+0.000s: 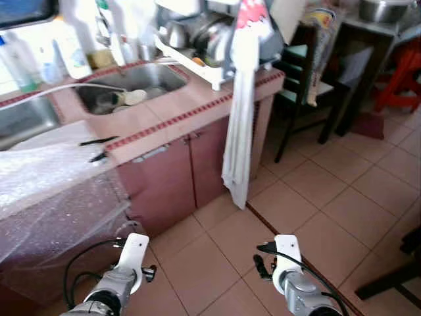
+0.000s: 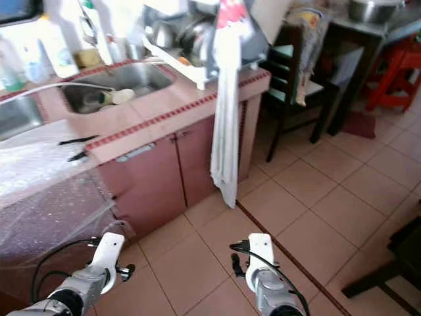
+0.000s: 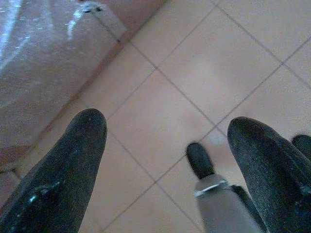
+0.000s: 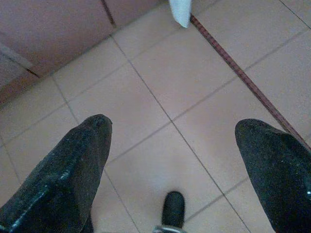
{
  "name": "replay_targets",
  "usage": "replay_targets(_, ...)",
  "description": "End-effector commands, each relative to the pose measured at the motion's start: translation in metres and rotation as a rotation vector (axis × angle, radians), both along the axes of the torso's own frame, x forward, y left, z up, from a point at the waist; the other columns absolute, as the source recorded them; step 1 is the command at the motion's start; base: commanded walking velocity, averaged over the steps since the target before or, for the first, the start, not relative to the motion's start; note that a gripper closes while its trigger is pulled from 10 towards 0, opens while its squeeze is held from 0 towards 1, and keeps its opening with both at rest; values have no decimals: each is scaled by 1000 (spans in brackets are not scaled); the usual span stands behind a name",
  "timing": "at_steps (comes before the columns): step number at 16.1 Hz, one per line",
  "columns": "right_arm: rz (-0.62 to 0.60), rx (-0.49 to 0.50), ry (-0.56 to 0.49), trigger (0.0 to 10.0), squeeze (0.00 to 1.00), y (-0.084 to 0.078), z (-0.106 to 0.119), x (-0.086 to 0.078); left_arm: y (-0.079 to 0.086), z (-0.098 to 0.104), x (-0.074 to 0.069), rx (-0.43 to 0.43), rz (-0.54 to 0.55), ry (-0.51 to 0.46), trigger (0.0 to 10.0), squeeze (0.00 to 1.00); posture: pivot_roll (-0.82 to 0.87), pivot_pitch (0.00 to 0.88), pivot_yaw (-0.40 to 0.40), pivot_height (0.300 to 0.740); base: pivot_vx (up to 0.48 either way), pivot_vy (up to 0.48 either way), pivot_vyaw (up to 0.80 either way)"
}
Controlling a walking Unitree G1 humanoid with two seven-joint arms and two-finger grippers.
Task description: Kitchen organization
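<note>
Both grippers hang low over the tiled floor [image 1: 309, 217] — left gripper [image 3: 167, 145] fingers spread apart, right gripper [image 4: 172, 141] spread too, nothing held. Ahead, the counter [image 1: 177, 108]: sink [image 1: 131, 82] near its middle, dish rack [image 1: 197, 39] at the far corner — white towel [image 1: 240, 112] draped over the edge.

Bright daylight, slight overall blur

A pink tiled bench [image 1: 168, 108] with a dark red edge strip runs above reddish cabinet doors [image 1: 177, 174]. A steel sink [image 1: 131, 82] set in it holds a pale cup [image 1: 131, 97] lying on its side. At the bench's far end a white dish rack [image 1: 197, 62] carries stacked metal cookware, and a long white cloth [image 1: 238, 125] hangs from it down past the cabinet front, nearly to the floor.
</note>
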State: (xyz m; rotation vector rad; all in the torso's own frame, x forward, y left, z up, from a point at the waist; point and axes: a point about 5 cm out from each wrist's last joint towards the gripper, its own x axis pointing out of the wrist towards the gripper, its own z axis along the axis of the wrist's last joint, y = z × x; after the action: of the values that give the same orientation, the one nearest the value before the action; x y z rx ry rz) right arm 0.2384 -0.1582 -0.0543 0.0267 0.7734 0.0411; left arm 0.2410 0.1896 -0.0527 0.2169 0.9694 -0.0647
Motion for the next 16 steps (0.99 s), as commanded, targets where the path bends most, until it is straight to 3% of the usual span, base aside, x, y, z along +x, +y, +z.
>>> replay_targets(1,-6,9,11,10000,0,2,-1,-1,5,1,0,6,2,1,10000,0,-101,0,50,740,0,-375,0)
replay_targets(8,-10,9,9,10000,0,1,-1,-1,6,1,0,3,3,-3,10000,0,-102,0,51,740,0,-362,0)
replay_targets(16,-7,3,11,10000,0,-1,-1,-2,5,1,1,-19,33,-12,10000,0,-102,0,45,740,0,0,0)
